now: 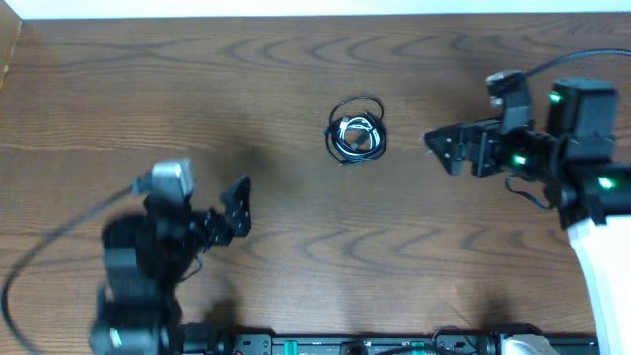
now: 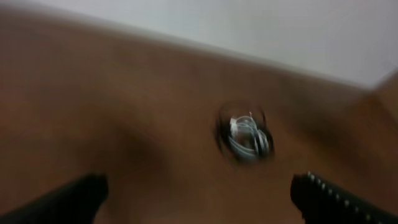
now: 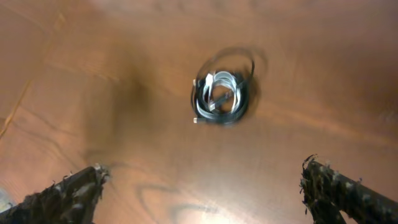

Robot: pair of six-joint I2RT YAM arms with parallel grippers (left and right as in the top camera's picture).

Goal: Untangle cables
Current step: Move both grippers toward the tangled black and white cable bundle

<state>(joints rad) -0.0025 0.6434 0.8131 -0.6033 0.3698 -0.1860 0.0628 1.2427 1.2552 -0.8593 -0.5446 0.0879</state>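
The cables (image 1: 357, 130) lie as one small coiled bundle of black and white cords near the middle of the wooden table (image 1: 197, 89). The same bundle of cables (image 2: 244, 134) is blurred ahead of the left wrist camera, and the cables (image 3: 221, 93) also show in the right wrist view. My left gripper (image 1: 240, 205) is open, below and left of the bundle, well apart from it. My right gripper (image 1: 441, 148) is open too, to the right of the bundle with a gap between. Nothing sits between either pair of fingers (image 3: 329, 186).
A thick black lead (image 1: 44, 251) curves off the left arm toward the table's left front. Equipment with small lights (image 1: 375, 345) runs along the front edge. The right arm's white link is at the far right.
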